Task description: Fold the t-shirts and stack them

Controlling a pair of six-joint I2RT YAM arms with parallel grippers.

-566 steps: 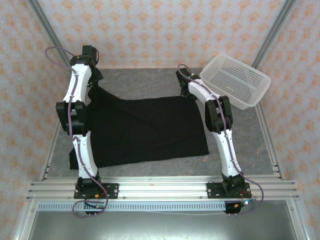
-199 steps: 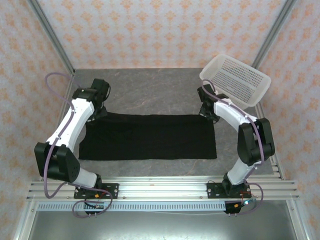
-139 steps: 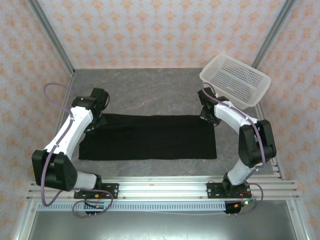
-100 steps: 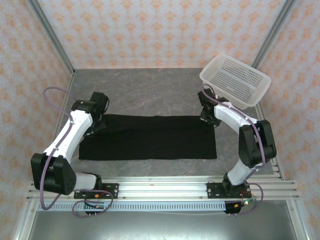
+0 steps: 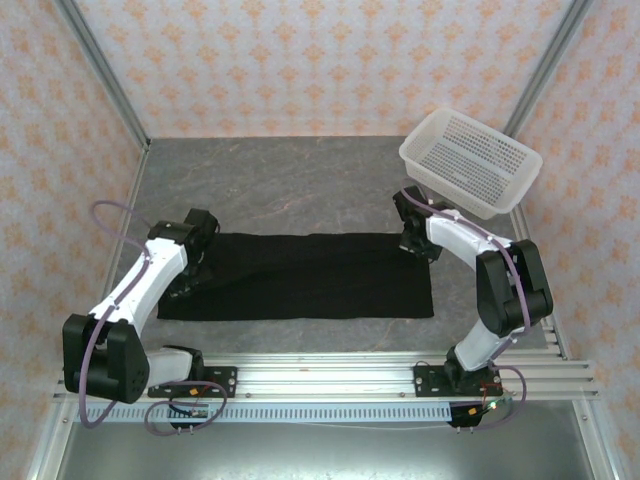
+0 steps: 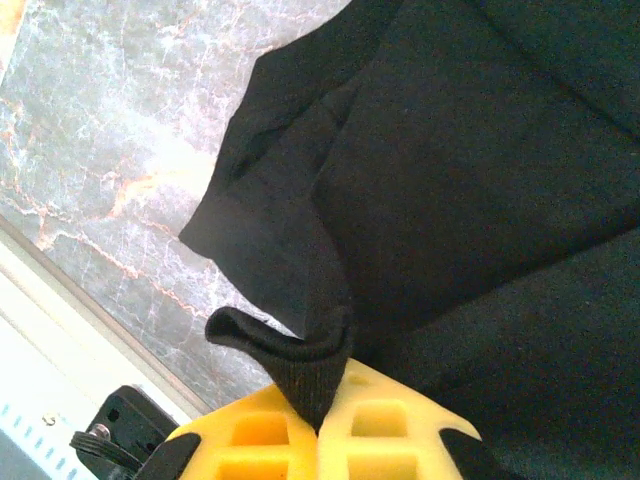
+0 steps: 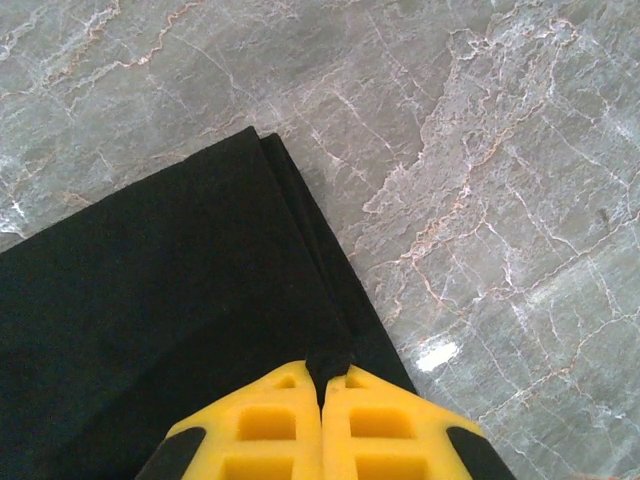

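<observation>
Clamping the t-shirt (image 5: 300, 278) by its ends, left gripper (image 6: 325, 395) at nine o'clock, right gripper (image 7: 322, 385) at three, we should lower both evenly, cloth taut.

The t-shirt (image 5: 300, 275) is plain black. The table (image 5: 300, 180) is grey marble veined white and orange. The perforated basket (image 5: 450, 190) is white. The left gripper (image 6: 322, 405) and right gripper (image 7: 322, 385) are yellow. The walls (image 5: 300, 60) are cream with orange floral motifs.

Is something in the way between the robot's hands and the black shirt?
Nothing visible is in the way. The left gripper and right gripper are each shut on an edge of the black t-shirt.
</observation>
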